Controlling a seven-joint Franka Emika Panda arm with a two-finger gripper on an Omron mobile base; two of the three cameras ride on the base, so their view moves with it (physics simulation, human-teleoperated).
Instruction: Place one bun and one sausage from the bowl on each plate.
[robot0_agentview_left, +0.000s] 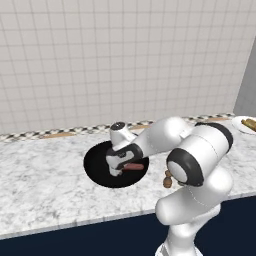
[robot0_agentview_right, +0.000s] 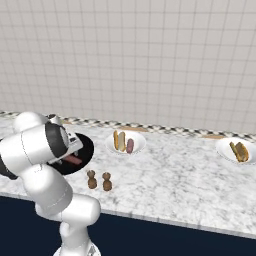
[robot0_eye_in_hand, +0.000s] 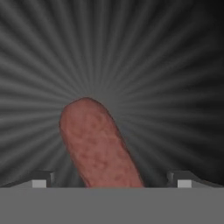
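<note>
The marble worktop runs beneath a tiled wall and carries everything. On it the black bowl is the widest dish, with the arm bent over it and the tool lowered inside its rim. In the hand view the tool's tips stand wide apart, released, one on each side of the reddish-brown sausage, which lies on the bowl's dark floor between them; neither tip touches it. The same sausage shows in the left base view just beside the tool and in the right base view inside the bowl. To the right of the bowl sits a white plate holding a bun and a pinkish sausage side by side. Well apart, near the right edge, a second plate holds a bun. Two small brown shakers stand close together at the front of the worktop, near the bowl.
</note>
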